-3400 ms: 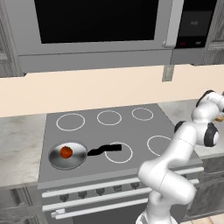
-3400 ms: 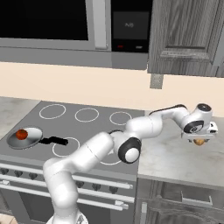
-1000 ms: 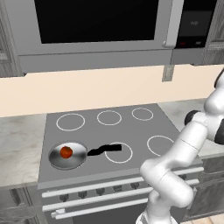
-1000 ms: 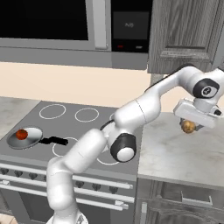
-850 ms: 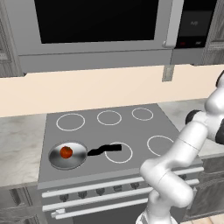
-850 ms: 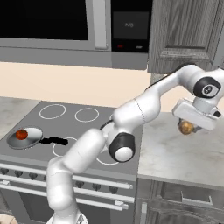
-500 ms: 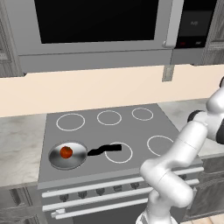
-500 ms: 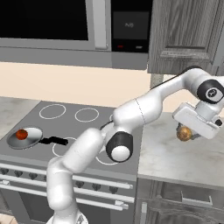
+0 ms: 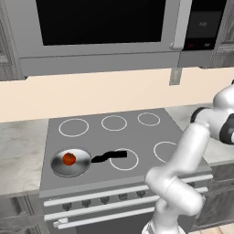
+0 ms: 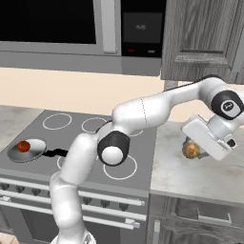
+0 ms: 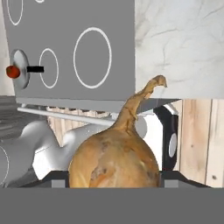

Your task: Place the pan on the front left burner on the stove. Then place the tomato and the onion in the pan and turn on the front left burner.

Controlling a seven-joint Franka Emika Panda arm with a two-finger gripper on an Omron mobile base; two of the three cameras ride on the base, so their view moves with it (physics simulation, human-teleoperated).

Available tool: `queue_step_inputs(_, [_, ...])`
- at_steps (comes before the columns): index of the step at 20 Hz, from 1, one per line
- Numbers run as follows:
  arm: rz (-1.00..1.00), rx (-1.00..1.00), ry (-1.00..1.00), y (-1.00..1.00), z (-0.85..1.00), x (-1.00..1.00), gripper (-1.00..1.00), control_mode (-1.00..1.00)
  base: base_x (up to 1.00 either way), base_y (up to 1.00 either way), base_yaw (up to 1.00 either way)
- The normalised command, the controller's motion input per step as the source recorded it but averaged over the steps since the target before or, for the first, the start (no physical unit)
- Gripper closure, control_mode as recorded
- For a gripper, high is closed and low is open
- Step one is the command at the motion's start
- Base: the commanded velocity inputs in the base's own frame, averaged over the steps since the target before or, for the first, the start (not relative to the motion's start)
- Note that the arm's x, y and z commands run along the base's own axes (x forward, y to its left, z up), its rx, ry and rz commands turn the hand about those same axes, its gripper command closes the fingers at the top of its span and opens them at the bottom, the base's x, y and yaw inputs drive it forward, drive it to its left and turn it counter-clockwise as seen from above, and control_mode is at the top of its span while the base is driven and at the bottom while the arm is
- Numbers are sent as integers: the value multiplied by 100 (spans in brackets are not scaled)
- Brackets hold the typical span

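Right base view: far left of our pincer (image 10: 198, 151), the pan (image 10: 31, 149) sits on the front left burner holding the tomato (image 10: 23, 146); the pincer grips the onion (image 10: 191, 150) above the surface (image 10: 200, 174). Placing the onion and lighting the burner remain.

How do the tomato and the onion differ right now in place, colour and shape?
The tomato lies in the pan on the stove; the onion sits between the fingers of the gripper, above the counter right of the stove. The tomato is red-orange, the onion golden-tan. The tomato is a plain ball; the onion has a pointed, curling tip. Both are small and roundish.
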Motion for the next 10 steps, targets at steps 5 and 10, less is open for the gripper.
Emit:
queue_step_inputs(5, [9,-8,-29,92,41,-80,100,-100,0,0,0])
queue_step_inputs(10, [15,-8,-26,99,18,-52,100,-100,0,0,0])
